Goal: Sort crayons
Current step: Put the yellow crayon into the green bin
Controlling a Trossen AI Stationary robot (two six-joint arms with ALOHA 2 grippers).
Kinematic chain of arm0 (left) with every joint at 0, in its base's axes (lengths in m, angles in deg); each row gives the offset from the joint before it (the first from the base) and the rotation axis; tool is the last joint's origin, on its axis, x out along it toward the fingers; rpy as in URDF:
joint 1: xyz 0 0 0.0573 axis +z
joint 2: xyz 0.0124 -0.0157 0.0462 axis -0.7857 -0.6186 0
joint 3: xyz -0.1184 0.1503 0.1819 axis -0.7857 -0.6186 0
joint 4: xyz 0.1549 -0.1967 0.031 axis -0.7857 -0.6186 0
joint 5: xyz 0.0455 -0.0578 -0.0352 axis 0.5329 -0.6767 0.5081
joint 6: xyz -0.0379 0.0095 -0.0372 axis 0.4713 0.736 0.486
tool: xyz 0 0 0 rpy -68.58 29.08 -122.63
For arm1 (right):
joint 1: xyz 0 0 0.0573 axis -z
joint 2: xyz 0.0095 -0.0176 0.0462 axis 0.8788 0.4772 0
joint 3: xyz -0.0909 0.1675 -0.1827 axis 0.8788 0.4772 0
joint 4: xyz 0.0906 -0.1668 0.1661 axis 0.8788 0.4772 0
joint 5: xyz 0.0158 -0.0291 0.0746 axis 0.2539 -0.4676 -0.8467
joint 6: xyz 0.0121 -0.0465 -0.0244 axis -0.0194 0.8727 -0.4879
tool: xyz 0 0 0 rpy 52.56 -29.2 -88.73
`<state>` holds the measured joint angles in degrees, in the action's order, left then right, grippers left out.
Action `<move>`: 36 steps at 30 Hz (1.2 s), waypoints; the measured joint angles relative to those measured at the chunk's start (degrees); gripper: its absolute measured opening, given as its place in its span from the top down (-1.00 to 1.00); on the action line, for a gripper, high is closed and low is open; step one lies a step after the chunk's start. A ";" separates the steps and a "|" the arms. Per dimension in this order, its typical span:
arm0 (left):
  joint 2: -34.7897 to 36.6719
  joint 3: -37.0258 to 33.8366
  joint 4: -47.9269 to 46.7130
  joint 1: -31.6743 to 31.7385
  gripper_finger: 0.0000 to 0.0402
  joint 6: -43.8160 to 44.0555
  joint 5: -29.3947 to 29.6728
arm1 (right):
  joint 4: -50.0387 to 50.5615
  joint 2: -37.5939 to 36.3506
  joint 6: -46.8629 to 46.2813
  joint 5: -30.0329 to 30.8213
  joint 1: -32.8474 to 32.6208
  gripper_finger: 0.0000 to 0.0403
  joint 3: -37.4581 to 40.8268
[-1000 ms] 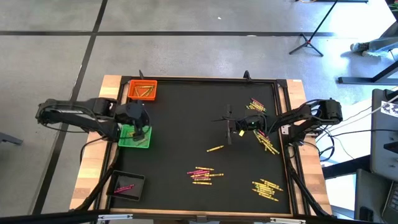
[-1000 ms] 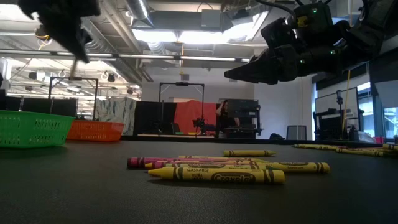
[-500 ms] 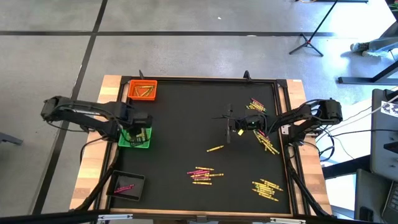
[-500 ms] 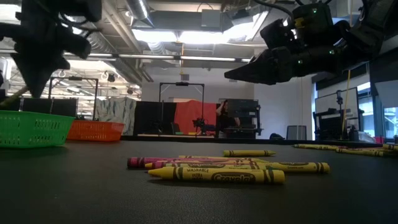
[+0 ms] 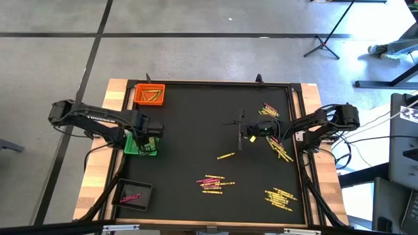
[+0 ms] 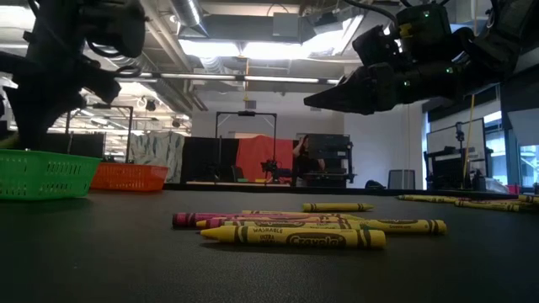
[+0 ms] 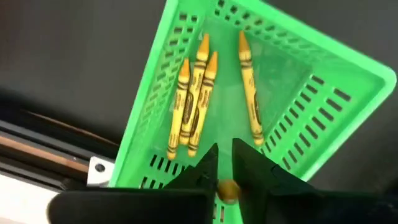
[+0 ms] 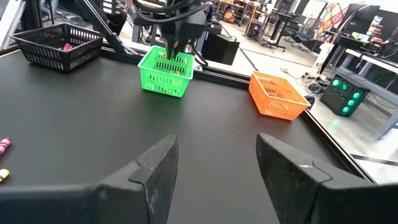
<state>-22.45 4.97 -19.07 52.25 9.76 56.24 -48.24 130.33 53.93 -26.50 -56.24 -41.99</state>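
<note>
Several yellow crayons point(image 7: 193, 99) lie on the floor of the green tray point(image 5: 140, 146) at the table's left. My left gripper point(image 7: 226, 163) points straight down into that tray, its fingers close together with one yellow-orange crayon point(image 7: 227, 190) between them. Loose crayons lie in clusters point(image 5: 212, 183), point(image 5: 281, 198), point(image 5: 277, 147) on the black mat, and a single one point(image 5: 226, 156) lies apart. My right gripper point(image 5: 241, 130) hovers level above the mat's middle right, open, with nothing between its fingers point(image 8: 155, 171). My left gripper has the yellow-orange crayon pinched between its two fingers, which come from above and point down over the green tray's inside. Only the crayon's round end point(image 7: 227, 191) shows between the fingers; they hide the rest, so how it hangs cannot be told.
An orange tray point(image 5: 149, 94) with crayons stands at the far left corner. A black tray point(image 5: 134, 194) with pink crayons stands at the near left. More crayons point(image 5: 269, 109) lie at the far right. A raised frame point(image 5: 297, 130) borders the mat.
My left gripper has sunk toward the green tray and tipped over until it points straight down, carrying the crayon with it. It now stands just over the tray's inside. My right gripper has kept still.
</note>
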 joint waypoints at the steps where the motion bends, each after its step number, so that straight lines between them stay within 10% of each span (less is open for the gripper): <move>1: 0.00 0.01 0.24 -0.01 0.79 0.04 0.59 | 0.00 0.00 0.01 -0.01 0.00 -0.07 0.00; 18: 5.59 0.02 3.81 -0.04 0.46 -0.51 0.43 | 1.98 0.00 -4.72 -1.52 0.00 -0.07 0.00; 36: 8.09 0.02 39.36 -5.61 0.46 -12.82 13.87 | 16.01 6.27 -10.75 -10.70 -2.46 -0.07 -2.28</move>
<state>-14.37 5.00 20.29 46.64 -3.06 70.11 -32.22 136.60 43.18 -37.20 -58.70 -44.28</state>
